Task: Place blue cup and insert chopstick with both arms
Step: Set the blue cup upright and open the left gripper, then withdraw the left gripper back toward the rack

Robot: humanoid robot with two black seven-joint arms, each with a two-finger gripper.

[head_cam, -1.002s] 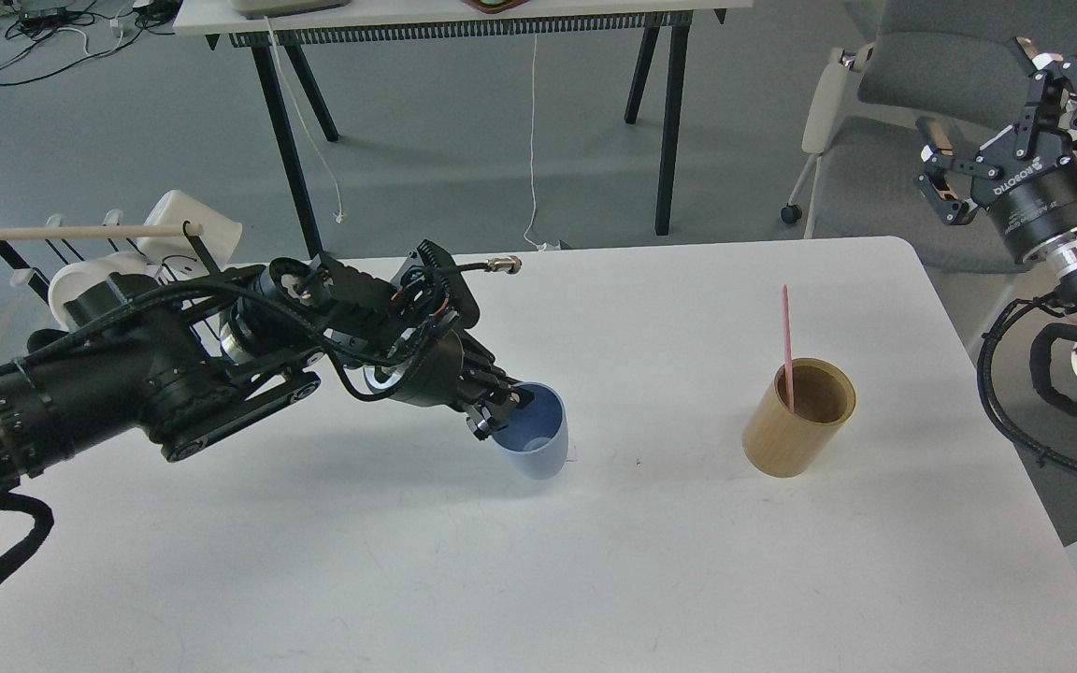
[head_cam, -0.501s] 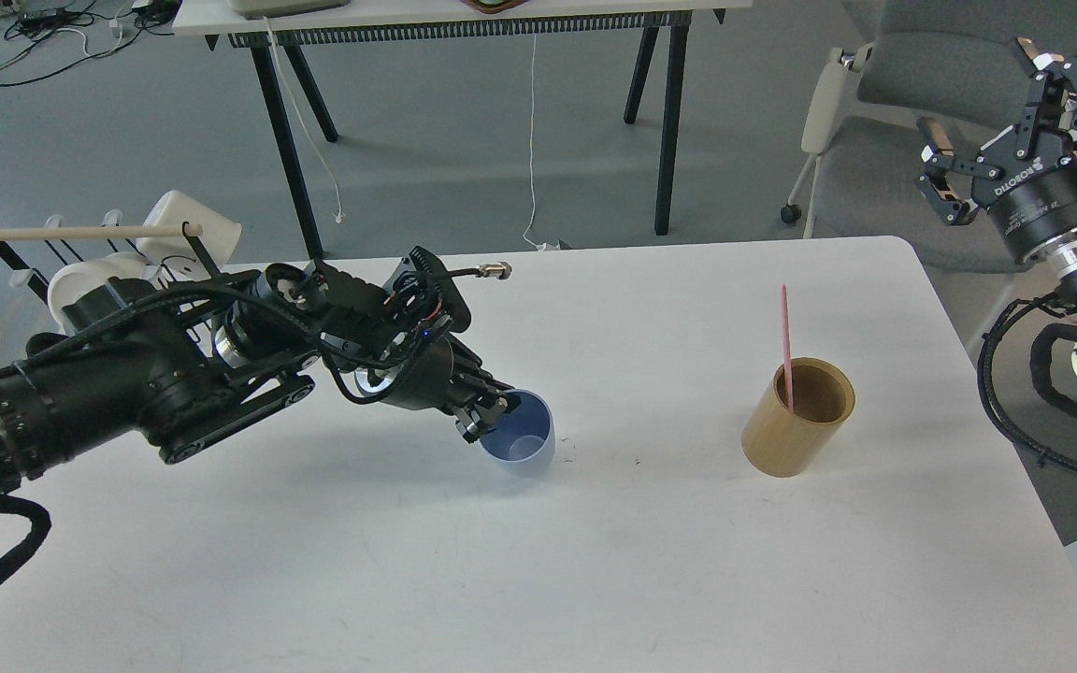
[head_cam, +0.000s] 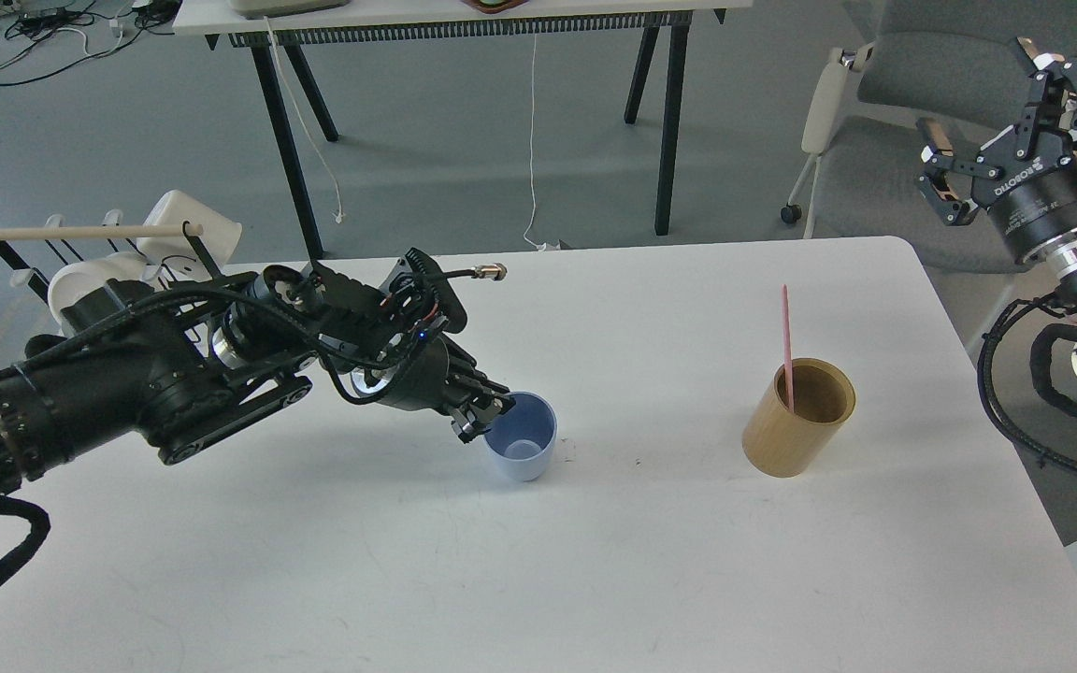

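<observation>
- Here the left arm [head_cam: 174, 383] comes in low from the left edge of the bench [head_cam: 595, 561], stretched nearly flat above the top, its wrist angled down toward the middle.
- The left hand [head_cam: 487, 416] is clamped on the far-left rim of the blue cup [head_cam: 522, 449], one finger inside the mouth and one outside.
- The blue cup stands about upright on the bench, roughly midway between the left and right edges and nearer the far edge than the near one.
- The right arm [head_cam: 1062, 308] rises beyond the right edge of the bench, off the top altogether, its wrist pointing up and away.
- The right hand [head_cam: 1015, 121] is released, its two fingers spread wide with nothing between them, high beside the grey chair [head_cam: 884, 140].
- The chopstick [head_cam: 787, 346] leans inside the tan wooden cylinder [head_cam: 796, 421], its pink top sticking well above the rim; the cylinder stands toward the right edge, well apart from the cup.
- Open white bench lies between cup and cylinder, and the whole near half along the front edge is bare.
- Counted: two arms, one blue cup, one chopstick, one tan cylinder.
- Off the far-left corner, a rack [head_cam: 99, 252] carries white cups under a pale wooden rod.
</observation>
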